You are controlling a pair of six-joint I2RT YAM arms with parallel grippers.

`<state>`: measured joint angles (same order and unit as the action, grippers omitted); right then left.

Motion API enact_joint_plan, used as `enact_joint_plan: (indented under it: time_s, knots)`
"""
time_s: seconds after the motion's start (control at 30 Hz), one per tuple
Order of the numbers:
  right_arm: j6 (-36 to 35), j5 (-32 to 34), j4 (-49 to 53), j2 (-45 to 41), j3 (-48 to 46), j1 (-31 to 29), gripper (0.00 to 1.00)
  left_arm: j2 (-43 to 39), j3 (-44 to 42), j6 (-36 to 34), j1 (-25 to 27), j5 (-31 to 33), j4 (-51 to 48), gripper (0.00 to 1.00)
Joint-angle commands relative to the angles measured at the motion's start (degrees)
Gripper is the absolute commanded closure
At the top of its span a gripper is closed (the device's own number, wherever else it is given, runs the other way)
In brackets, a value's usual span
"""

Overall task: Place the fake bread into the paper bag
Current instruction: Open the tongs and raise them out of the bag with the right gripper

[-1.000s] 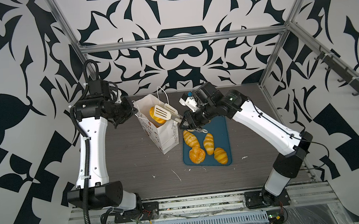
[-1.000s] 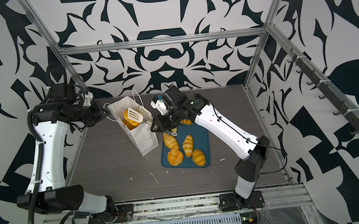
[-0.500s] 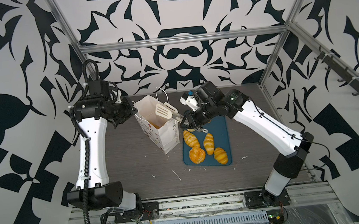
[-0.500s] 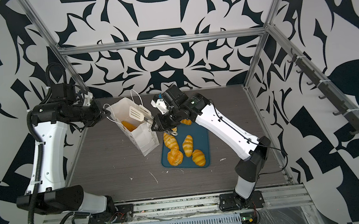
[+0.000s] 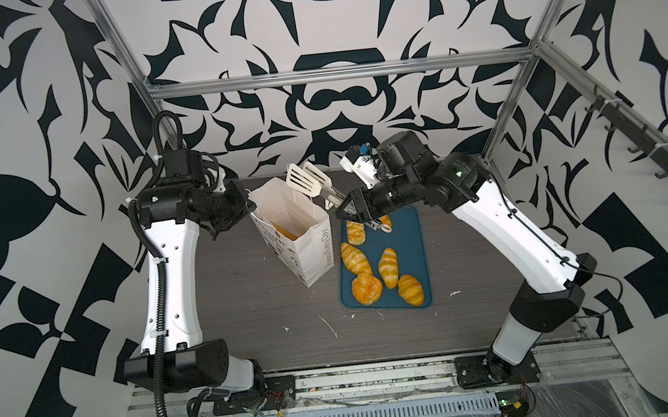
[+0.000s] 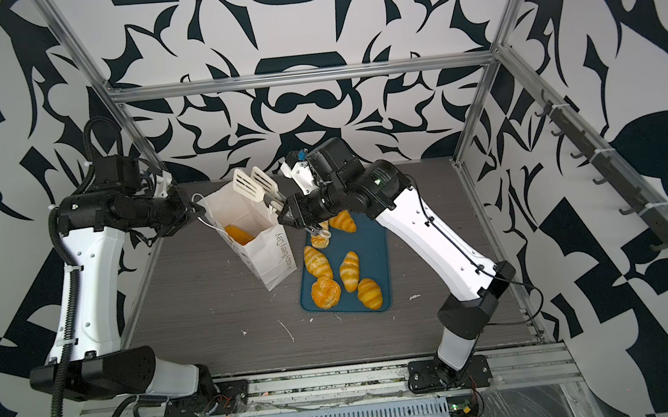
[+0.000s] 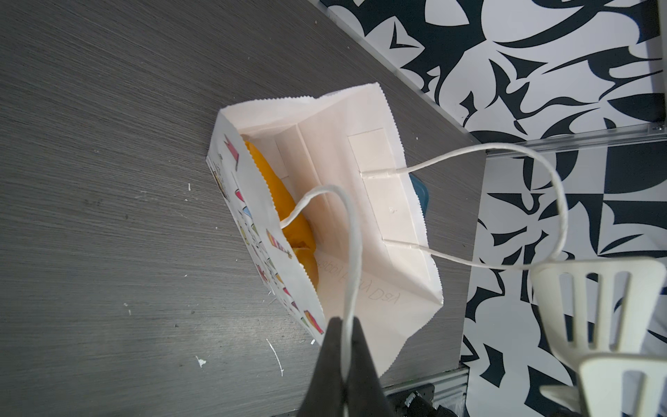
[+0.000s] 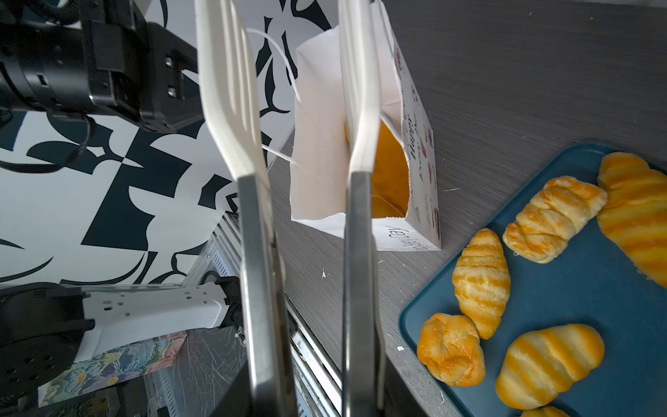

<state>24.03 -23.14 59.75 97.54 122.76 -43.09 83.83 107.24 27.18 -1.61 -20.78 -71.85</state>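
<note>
Fake bread [image 6: 317, 261] (glossy golden-orange toy pastries) lies in two places. Several pieces rest on the flat teal-blue rectangular tray [image 6: 374, 251] on the grey wood-grain table [image 6: 208, 313]. The rest sit inside the tall white paper bag [image 6: 270, 253], which stands open-mouthed just left of the tray. In both top views only a sliver of orange shows in the bag. The left wrist view looks down the opening and shows those pastries [image 7: 285, 202] lying against the printed wall.

Left gripper [image 7: 344, 325]: the wrist view shows its black fingers [image 7: 330, 346] pressed together on the bag's thin white cord handle [image 7: 355, 245] — a detail too small to read from above, where the gripper sits just beside the bag's rim.

Right gripper [image 5: 343, 208]: from above it is clamped on the metal handles of the white slotted tongs [image 5: 300, 178], whose heads show at the bag's far rim. Its wrist view hides the gripper's own fingers but shows the two tong blades [image 8: 231, 108] standing apart — the bag and the tray lie beyond them.
</note>
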Motion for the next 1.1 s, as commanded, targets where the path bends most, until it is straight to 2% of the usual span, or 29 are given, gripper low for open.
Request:
enact_joint_plan:
  time_s: [0.0,0.47,1.07]
  knots:
    - [-0.2,-0.1,-1.3,-3.7,2.9,2.0,0.59,-0.9,0.2,0.3,-0.3,-0.1,-2.2,1.0]
    - [-2.2,-6.0,1.4,-5.3,2.4,17.0,0.59,-1.3,-0.1,0.2,-0.7,-0.2,-2.2,1.0]
    - [-2.9,-4.5,1.4,-5.5,-8.7,23.9,0.59,-0.9,0.2,0.4,-0.8,-0.7,-1.9,1.0]
